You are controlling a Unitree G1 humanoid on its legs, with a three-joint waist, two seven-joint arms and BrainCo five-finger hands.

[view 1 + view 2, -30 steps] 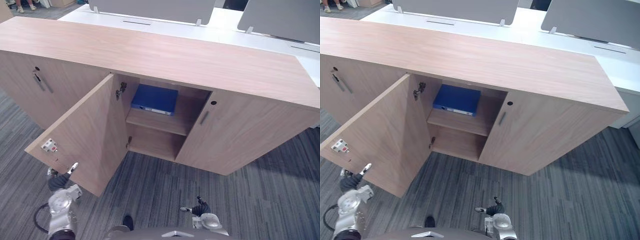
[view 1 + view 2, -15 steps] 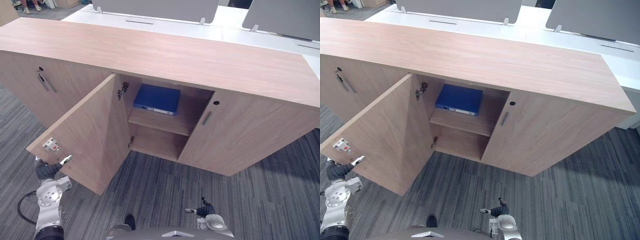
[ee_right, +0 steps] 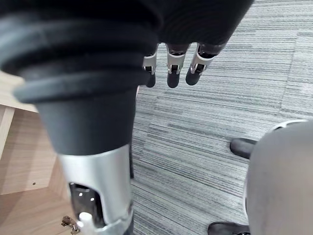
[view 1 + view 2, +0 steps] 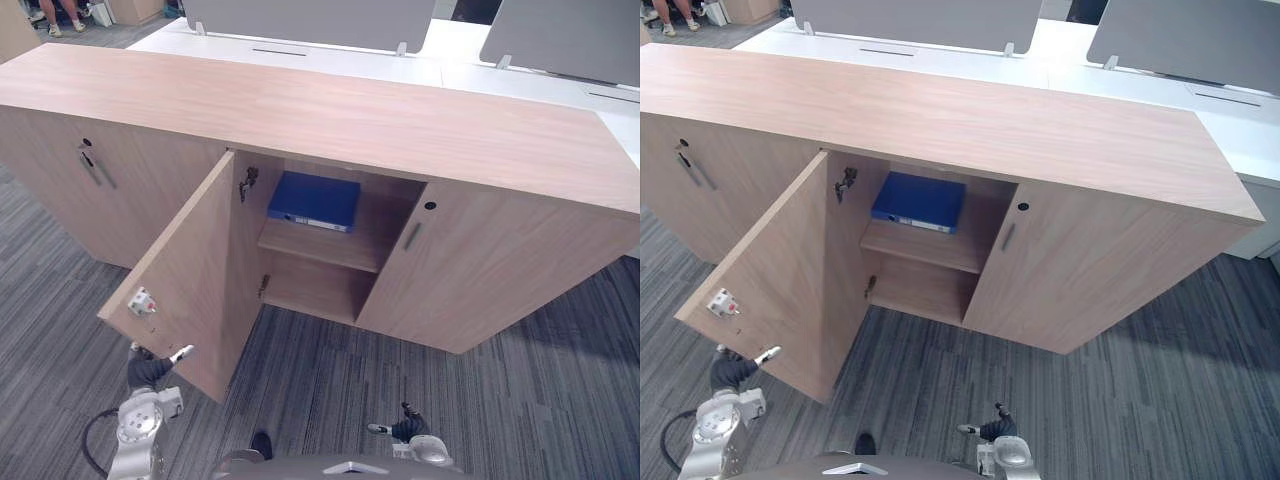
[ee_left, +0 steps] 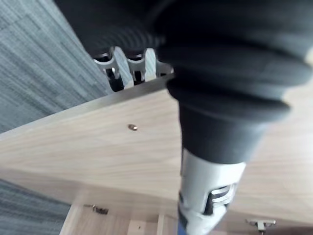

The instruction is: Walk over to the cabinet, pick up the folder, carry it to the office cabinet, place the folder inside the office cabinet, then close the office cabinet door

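Note:
The blue folder (image 4: 314, 200) lies flat on the upper shelf inside the wooden office cabinet (image 4: 330, 115). The cabinet's middle door (image 4: 190, 275) stands swung out toward me. My left hand (image 4: 150, 368) is at the door's outer edge. In the left wrist view its fingers (image 5: 124, 68) reach straight past the door's edge (image 5: 98, 142) and its thumb (image 5: 210, 196) lies along the inner face. My right hand (image 4: 405, 430) hangs low over the carpet, fingers (image 3: 168, 73) relaxed and holding nothing.
Closed doors with slim handles flank the opening, one on the left (image 4: 95, 170) and one on the right (image 4: 410, 235). White desks with grey screens (image 4: 310, 15) stand behind the cabinet. A person's feet (image 4: 60, 18) show at the far left. Grey carpet (image 4: 520, 390) lies in front.
The open door has swung partway toward the cabinet, and my left hand has moved right with its outer edge. The folder and my right hand have stayed in place.

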